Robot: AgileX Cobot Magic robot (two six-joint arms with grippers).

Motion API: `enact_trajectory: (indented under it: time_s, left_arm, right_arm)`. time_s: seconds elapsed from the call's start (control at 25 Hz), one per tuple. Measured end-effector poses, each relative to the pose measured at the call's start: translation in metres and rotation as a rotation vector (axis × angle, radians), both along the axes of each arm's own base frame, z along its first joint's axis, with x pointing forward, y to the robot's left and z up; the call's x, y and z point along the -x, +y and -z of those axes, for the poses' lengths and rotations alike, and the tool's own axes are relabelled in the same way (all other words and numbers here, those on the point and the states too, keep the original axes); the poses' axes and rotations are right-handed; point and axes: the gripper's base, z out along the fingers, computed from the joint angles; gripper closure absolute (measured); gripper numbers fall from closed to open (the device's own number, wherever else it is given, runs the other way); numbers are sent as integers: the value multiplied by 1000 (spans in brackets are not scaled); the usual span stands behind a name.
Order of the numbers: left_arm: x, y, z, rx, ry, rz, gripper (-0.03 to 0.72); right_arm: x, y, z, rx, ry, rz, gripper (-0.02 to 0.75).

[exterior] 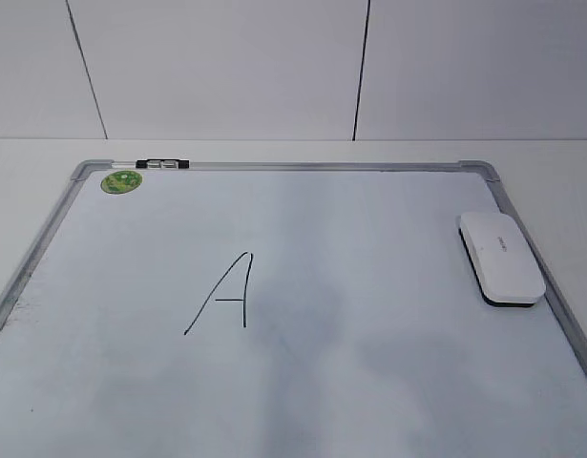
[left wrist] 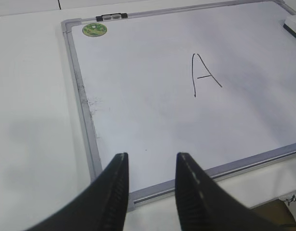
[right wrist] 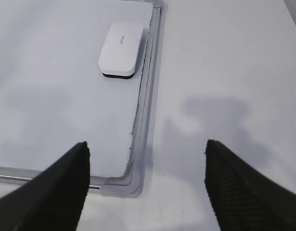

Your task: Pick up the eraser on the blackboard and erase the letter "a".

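Observation:
The white eraser (exterior: 501, 258) lies flat on the blackboard, a white board with a silver-grey frame (exterior: 322, 166), close to its right edge. It also shows in the right wrist view (right wrist: 121, 48) and at the top right corner of the left wrist view (left wrist: 294, 24). A tall capital "A" (exterior: 226, 296) is drawn near the board's middle. No small lowercase "a" shows in any view. My left gripper (left wrist: 150, 156) is open and empty above the board's near left corner. My right gripper (right wrist: 145, 144) is wide open and empty above the near right corner (right wrist: 121, 187), well short of the eraser.
A round green magnet (exterior: 121, 181) sits at the board's far left corner. A small black and silver clip (exterior: 162, 164) sits on the far frame next to it. The board lies on a white table (right wrist: 225, 72) with a white panelled wall behind.

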Motion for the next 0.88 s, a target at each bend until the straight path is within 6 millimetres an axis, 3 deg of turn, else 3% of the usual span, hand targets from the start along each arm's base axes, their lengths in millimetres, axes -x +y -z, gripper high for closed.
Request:
enact_trajectory:
  time_s: [0.88]
  left_arm:
    - [-2,-2,0,1,0,-173,450]
  right_arm:
    - [3,3,0,2,0,255,145]
